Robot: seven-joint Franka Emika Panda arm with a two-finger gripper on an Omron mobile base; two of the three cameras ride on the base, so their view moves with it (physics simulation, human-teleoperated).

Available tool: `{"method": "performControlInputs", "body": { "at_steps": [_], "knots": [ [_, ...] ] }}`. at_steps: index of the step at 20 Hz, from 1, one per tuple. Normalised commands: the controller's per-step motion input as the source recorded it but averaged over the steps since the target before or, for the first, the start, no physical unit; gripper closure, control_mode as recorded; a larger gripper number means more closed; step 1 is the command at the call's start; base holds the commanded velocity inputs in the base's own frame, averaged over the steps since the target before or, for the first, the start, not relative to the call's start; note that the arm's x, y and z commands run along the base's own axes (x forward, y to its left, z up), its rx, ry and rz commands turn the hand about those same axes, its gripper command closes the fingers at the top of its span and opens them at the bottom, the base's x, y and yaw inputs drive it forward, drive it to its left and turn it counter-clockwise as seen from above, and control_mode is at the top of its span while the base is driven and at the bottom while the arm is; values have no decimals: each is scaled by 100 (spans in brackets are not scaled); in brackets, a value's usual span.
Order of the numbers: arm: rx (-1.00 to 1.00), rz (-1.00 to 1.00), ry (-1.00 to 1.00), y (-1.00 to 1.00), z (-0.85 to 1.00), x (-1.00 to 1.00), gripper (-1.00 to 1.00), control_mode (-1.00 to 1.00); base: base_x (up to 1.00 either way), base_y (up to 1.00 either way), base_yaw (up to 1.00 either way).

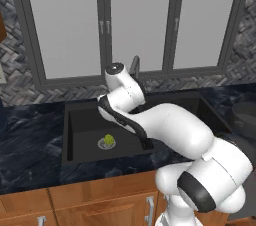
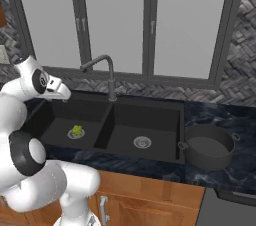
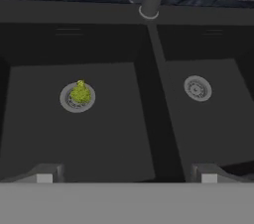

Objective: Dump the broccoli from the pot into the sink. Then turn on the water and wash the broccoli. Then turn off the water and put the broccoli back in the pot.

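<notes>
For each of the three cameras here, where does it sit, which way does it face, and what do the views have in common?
Left base view: behind the arm's left, looking forward and down at the sink; the white arm crosses from lower right.
Right base view: behind the arm's right, facing the faucet, both basins and the pot; arm at lower left.
Hand view: on the hand, looking down into both basins; the open gripper shows its finger tips at the bottom.
Shared: all show the broccoli on the left basin's drain.
</notes>
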Motion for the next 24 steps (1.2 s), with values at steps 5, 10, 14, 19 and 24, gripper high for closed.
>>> {"method": "performControlInputs", "body": {
  "at_steps": [5,10,14,19,24],
  "knots": [
    [0,9,10,8,-20,45,-100,-100,0,0,0],
    [0,7,6,9,-43,40,-100,-100,0,0,0],
    [-2,7,4,8,-46,30,-100,-100,0,0,0],
    [-4,4,3,8,-38,25,-100,-100,0,0,0],
    [-4,3,3,11,-32,16,-100,-100,0,0,0]
  ]
}}
